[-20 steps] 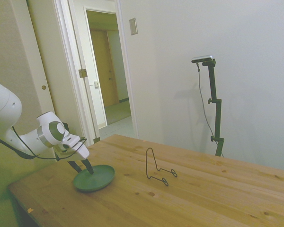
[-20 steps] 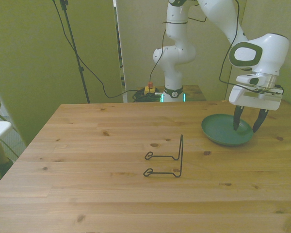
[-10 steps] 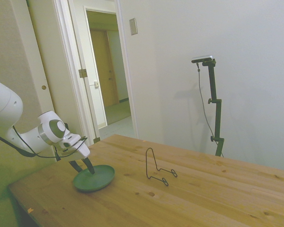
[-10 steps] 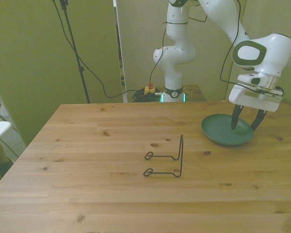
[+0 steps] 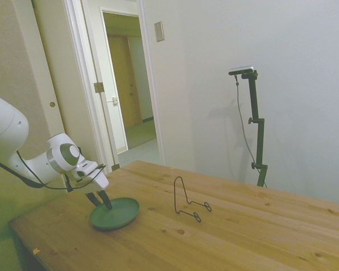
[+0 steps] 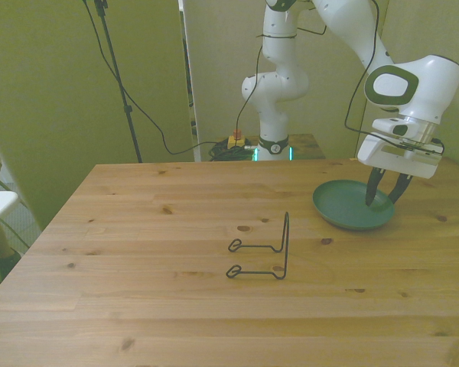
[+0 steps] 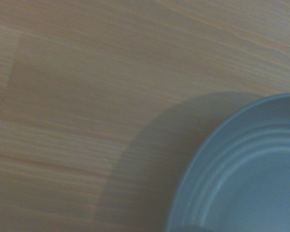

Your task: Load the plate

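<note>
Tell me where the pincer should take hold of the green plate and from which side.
Pinch the raised rim of the plate, coming down from above at the edge on the front view's right, where the pincer is placed. The plate lies flat on the table, so only its thin rim offers a grip, probably one finger inside and one outside.

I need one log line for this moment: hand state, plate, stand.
hand: closing on plate rim, grip unconfirmed | green plate: on table, front view's right | wire stand: upright, empty, apart from plate
</note>
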{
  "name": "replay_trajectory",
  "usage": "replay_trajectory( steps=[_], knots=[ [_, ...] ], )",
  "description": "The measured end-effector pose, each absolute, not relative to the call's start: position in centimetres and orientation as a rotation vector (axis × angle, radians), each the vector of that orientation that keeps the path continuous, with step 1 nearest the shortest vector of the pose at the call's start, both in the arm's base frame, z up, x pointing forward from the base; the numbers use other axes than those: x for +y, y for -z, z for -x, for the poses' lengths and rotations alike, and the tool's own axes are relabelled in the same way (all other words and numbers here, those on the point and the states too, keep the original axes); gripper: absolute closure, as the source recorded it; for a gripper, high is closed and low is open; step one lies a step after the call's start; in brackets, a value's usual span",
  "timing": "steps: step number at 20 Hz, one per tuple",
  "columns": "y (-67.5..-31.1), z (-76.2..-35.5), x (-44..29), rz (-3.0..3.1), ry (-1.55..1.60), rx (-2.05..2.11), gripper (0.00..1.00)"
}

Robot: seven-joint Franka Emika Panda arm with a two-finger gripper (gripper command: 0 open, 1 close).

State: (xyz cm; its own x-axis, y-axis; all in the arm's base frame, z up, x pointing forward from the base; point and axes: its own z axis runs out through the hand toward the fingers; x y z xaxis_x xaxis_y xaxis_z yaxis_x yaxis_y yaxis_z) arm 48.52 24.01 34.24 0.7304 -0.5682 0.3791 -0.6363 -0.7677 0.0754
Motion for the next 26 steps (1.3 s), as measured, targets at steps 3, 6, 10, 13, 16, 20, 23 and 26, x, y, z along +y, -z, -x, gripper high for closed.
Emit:
replay_trajectory(
  steps=[3,6,10,13,16,20,23,26],
  knots=[
    [-34.1,-48.5,23.8,-2.729,-0.497,-0.965,1.00],
    [-33.9,-48.6,23.6,-2.726,-0.492,-0.969,1.00],
    [-33.7,-48.6,23.3,-2.720,-0.486,-0.976,1.00],
    [-33.8,-48.6,23.2,-2.719,-0.488,-0.977,1.00],
    [-33.9,-48.6,23.2,-2.720,-0.489,-0.977,1.00],
    [-33.9,-48.7,23.2,-2.722,-0.485,-0.983,1.00],
    [-34.1,-48.8,22.9,-2.730,-0.470,-1.003,1.00],
    [-34.6,-49.2,22.4,-2.743,-0.468,-1.029,1.00]
  ],
)
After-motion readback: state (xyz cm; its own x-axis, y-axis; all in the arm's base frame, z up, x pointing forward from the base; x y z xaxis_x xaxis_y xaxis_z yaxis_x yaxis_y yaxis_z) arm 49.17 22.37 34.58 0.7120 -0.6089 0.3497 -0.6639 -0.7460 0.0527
